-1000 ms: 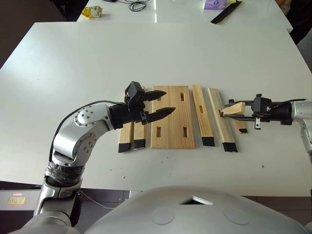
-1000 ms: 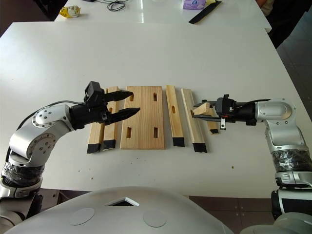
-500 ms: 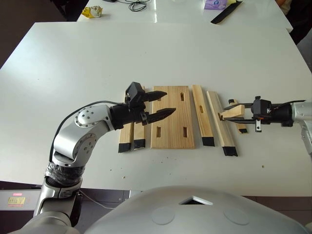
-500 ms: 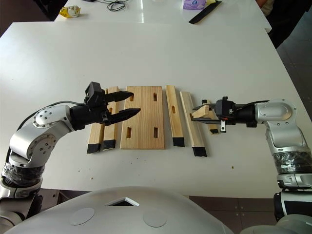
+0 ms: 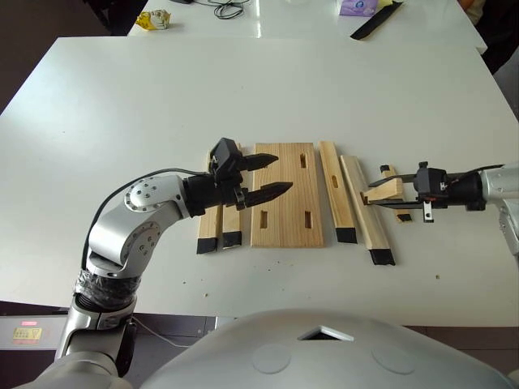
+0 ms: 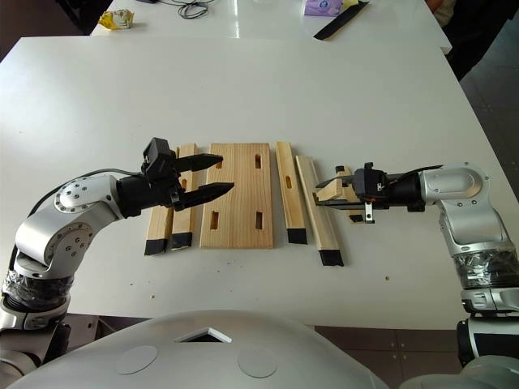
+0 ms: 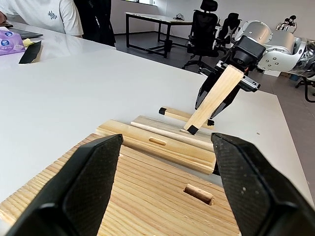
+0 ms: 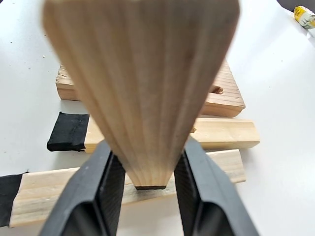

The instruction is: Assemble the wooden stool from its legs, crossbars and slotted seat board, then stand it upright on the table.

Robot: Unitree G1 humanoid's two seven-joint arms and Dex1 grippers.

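The slotted seat board lies flat mid-table. Two black-tipped legs lie along its left side. Two more legs lie on its right, the outer one skewed with its far end against its neighbour. My left gripper hovers open over the board's left part, nothing between its fingers. My right gripper is shut on a short wooden crossbar, held tilted just above the outer right leg. Another crossbar lies on the table under that gripper.
The white table has wide free room to the left, behind and in front of the parts. A yellow item, cables and a purple packet sit on the table behind. Office chairs stand in the room beyond.
My right gripper has carried the crossbar a little left. The outer right leg has slid left and toward me, its far end closing on the neighbouring leg. My left arm has hardly moved.
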